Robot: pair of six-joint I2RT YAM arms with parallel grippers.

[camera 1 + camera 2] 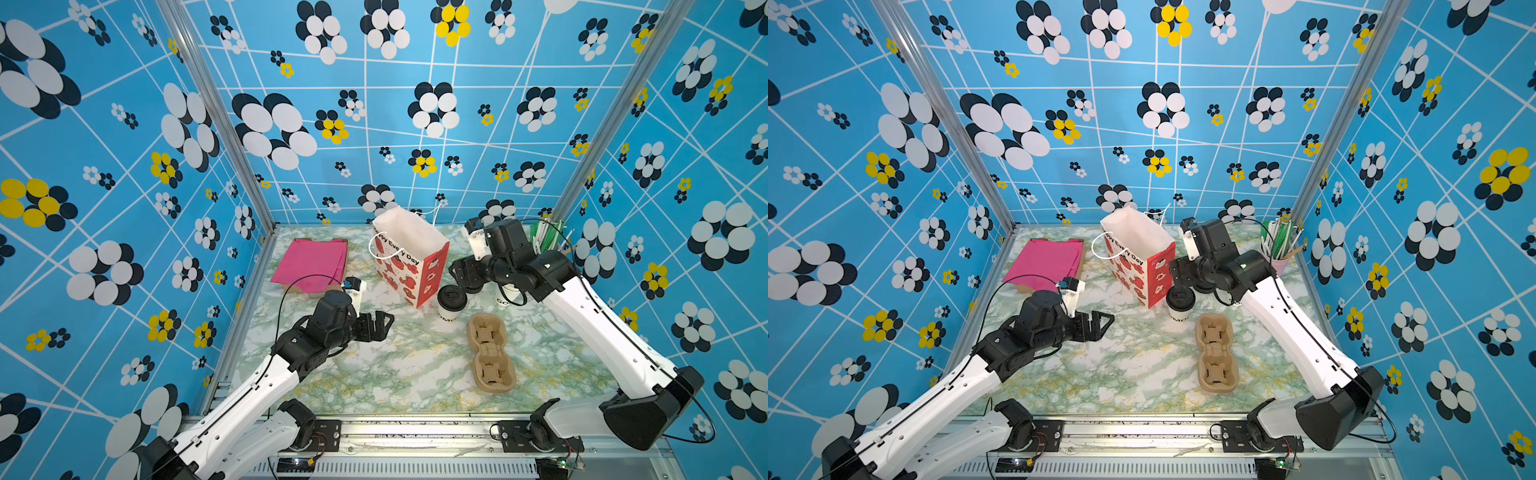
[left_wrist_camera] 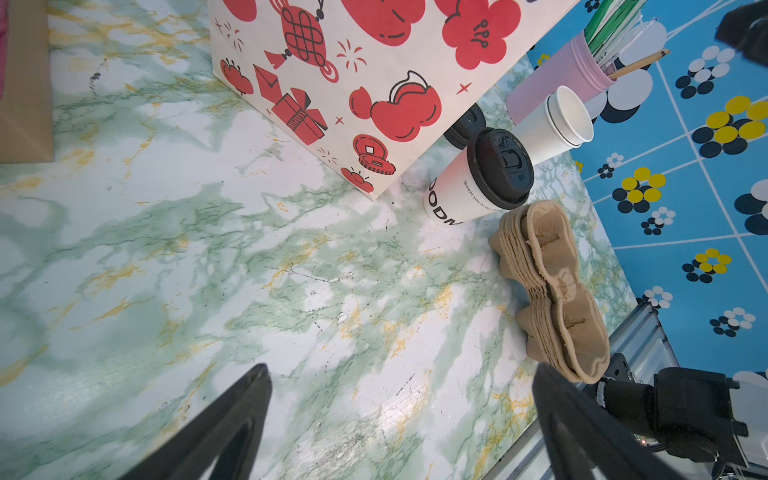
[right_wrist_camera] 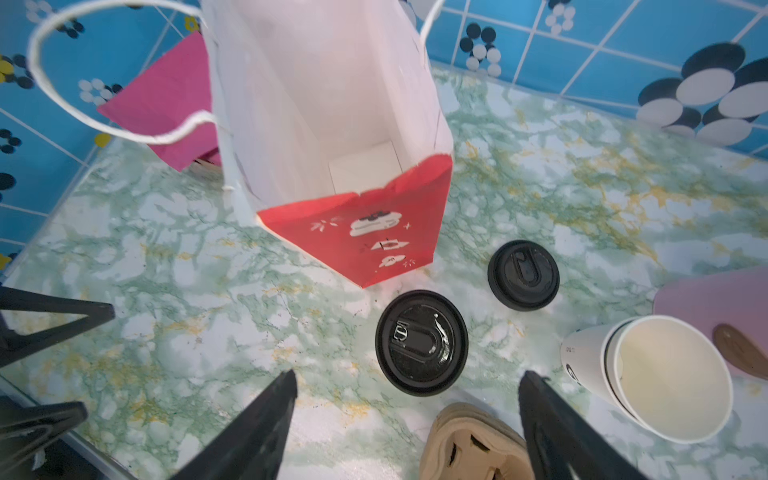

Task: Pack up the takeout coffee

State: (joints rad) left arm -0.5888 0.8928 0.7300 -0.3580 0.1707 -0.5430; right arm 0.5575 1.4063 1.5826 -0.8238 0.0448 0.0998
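Takeout coffee (image 3: 421,341) upright by bag (image 3: 353,232), just ahead of released right claw (image 3: 409,376), left claw (image 2: 401,368) released

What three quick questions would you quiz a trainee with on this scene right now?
1. True or false: the coffee stands inside the bag.
2. What lies next to the coffee, on the robot's side? A. carrier B. pink paper C. straws
3. Fill in: the left gripper and right gripper are both ___.
Key: 1 false, it stands outside, beside the bag; 2 A; 3 open.
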